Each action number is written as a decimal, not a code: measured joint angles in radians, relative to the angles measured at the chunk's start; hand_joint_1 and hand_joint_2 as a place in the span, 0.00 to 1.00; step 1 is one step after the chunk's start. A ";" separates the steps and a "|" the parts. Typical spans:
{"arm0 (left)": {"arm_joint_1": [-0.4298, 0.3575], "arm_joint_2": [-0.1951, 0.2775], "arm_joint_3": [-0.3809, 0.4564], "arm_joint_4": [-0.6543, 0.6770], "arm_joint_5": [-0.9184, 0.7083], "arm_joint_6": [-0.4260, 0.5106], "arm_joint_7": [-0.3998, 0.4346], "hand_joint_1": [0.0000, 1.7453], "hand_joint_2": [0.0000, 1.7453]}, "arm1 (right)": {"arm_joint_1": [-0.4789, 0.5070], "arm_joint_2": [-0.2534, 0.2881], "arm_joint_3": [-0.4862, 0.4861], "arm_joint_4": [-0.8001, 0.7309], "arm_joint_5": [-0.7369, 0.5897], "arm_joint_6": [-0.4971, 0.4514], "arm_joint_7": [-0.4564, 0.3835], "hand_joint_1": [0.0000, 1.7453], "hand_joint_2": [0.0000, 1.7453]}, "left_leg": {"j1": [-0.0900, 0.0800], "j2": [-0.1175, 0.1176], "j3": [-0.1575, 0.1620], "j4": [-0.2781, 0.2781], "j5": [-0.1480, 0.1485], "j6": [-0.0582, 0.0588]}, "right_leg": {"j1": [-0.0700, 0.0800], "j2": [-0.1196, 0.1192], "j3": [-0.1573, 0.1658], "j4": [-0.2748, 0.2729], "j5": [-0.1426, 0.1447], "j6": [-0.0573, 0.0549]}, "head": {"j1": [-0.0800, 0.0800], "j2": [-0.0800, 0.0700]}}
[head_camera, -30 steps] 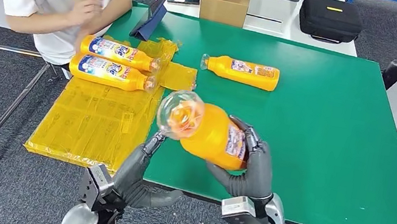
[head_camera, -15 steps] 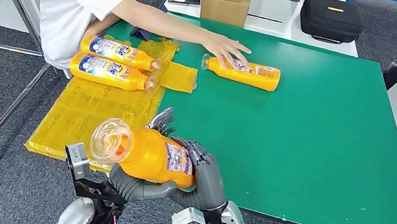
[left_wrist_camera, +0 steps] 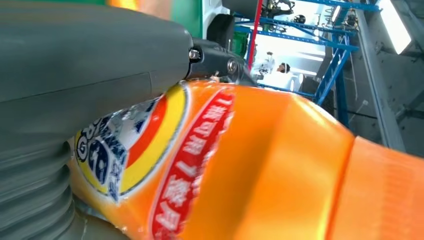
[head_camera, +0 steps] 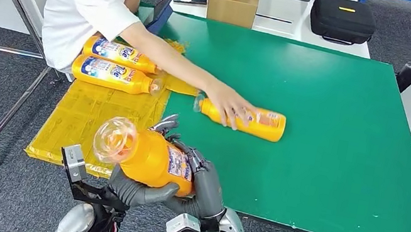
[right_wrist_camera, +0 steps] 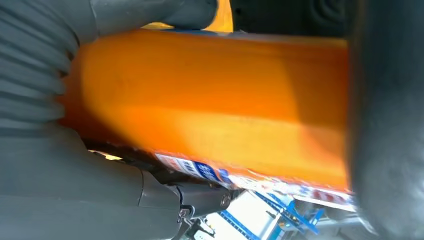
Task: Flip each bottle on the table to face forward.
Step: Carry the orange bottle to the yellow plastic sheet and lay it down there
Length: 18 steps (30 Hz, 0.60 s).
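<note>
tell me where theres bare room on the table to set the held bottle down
Free: the green table right of the person's hand and its bottle, and the yellow sheet below the two labelled bottles. Crowded: the near-left edge, where both robot hands hold the bottle.

A green table (head_camera: 340, 133) bears three lying orange bottles (head_camera: 247, 119) and yellow sheeting (head_camera: 102, 117).

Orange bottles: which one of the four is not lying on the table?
The orange bottle held up at the table's near edge between the left hand and right hand. The other three lie on their sides.
</note>
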 joint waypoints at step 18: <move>-0.036 -0.033 0.117 0.034 0.202 0.076 0.020 1.00 1.00 | 0.059 0.021 0.009 -0.177 -0.104 -0.326 -0.040 0.00 0.00 | 0.000 0.000 0.000 0.000 0.000 0.000 | 0.000 0.000 -0.001 0.000 0.000 0.000 | 0.000 0.000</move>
